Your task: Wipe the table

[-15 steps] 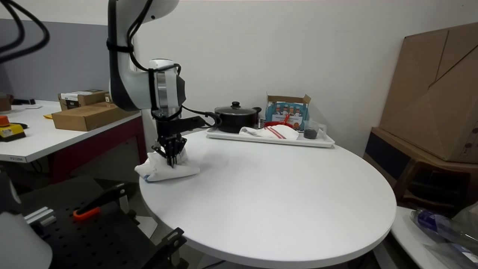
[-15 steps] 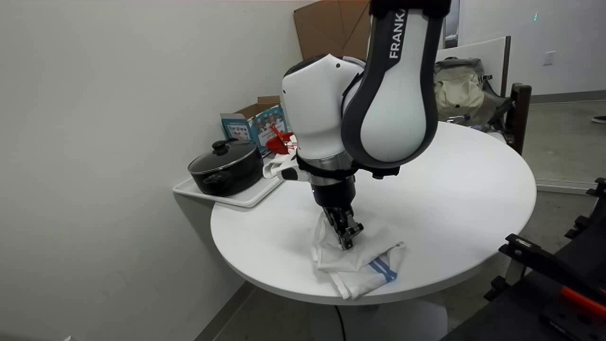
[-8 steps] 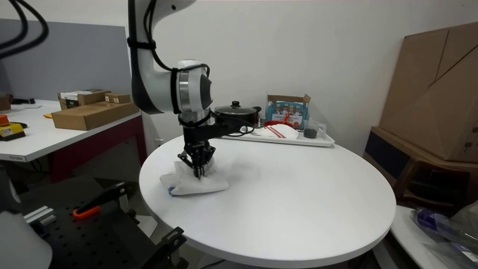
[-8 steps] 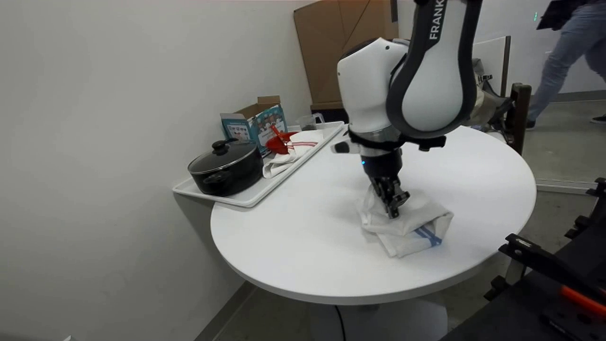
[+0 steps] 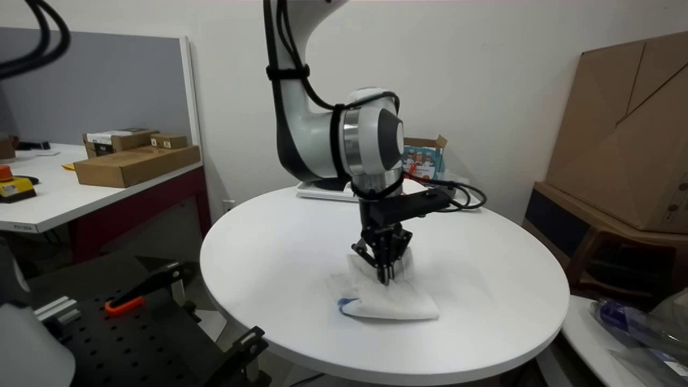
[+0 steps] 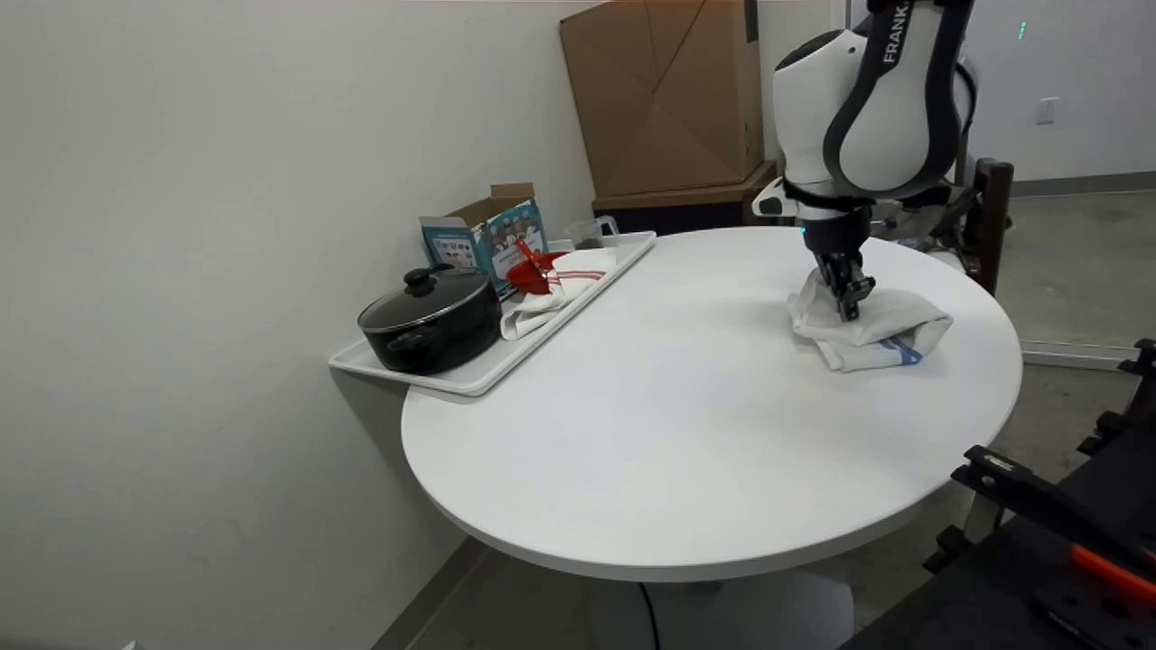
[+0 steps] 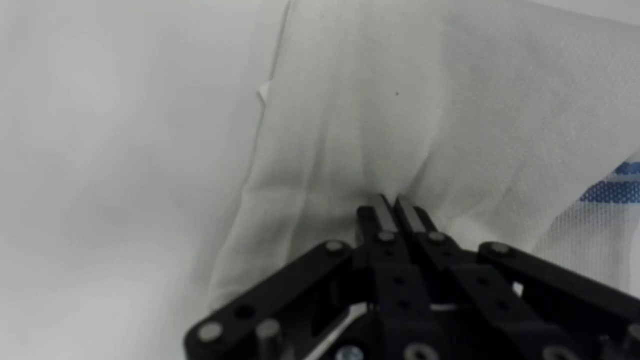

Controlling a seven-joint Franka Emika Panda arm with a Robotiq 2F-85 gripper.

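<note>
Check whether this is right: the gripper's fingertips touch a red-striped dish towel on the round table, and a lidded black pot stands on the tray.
Wrong colour: the wrist view shows blue stripes on the dish towel at the gripper, not red. The rest stands.

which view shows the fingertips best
The wrist view: both fingertips show close up, nearly together, with the cloth creased just beyond them. Both exterior views show them too, but only small and dark against the cloth.
</note>
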